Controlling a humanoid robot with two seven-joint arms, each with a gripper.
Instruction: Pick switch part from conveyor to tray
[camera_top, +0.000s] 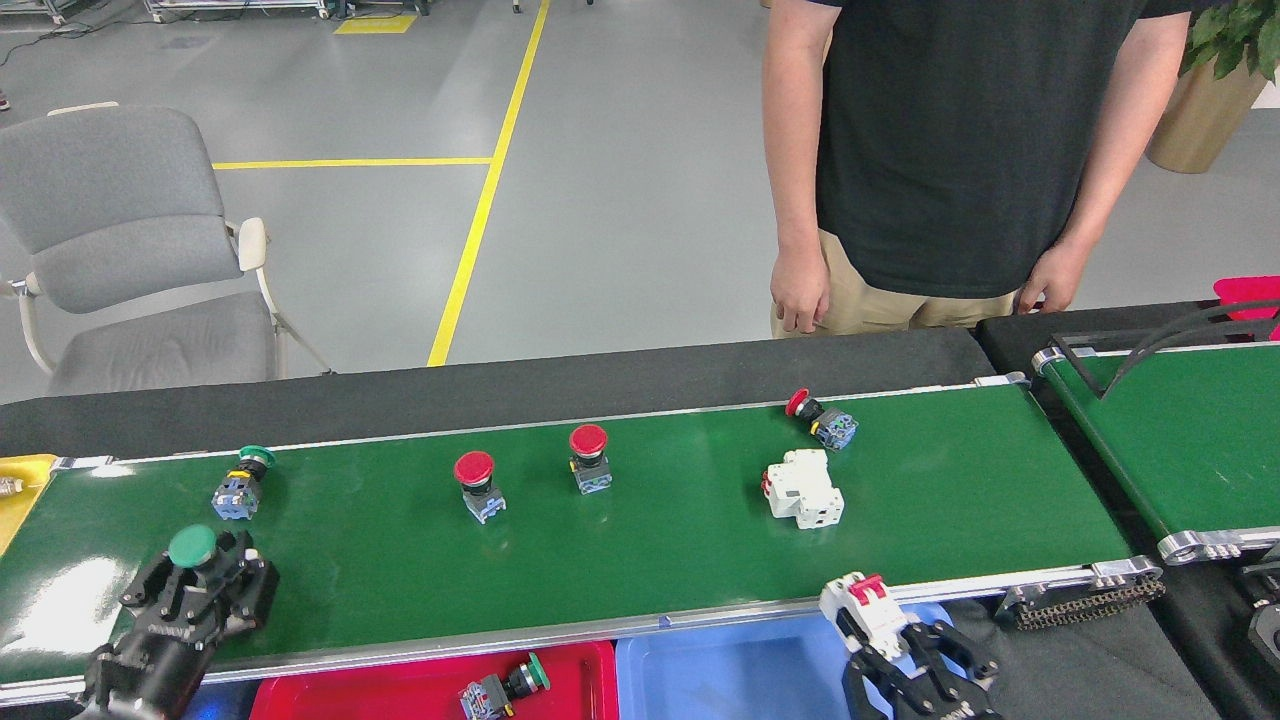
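Observation:
The conveyor (650, 545) carries several switch parts: two upright red push buttons (477, 482) (589, 455), a red one lying on its side (822, 420), a green-capped one on its side (240, 484) and a white breaker (802, 488). My left gripper (205, 572) is shut on a green push-button switch (192, 546) over the belt's near left part. My right gripper (888, 635) is shut on a white breaker with a red toggle (864, 604), held past the belt's near rail at the right end of the blue tray (720, 672).
A red tray (380, 695) below the near rail holds one green switch (505, 688). A yellow tray (18, 500) sits at the far left. A second green belt (1190, 440) stands at the right. A person (950, 150) stands behind the belt, a grey chair (120, 240) at back left.

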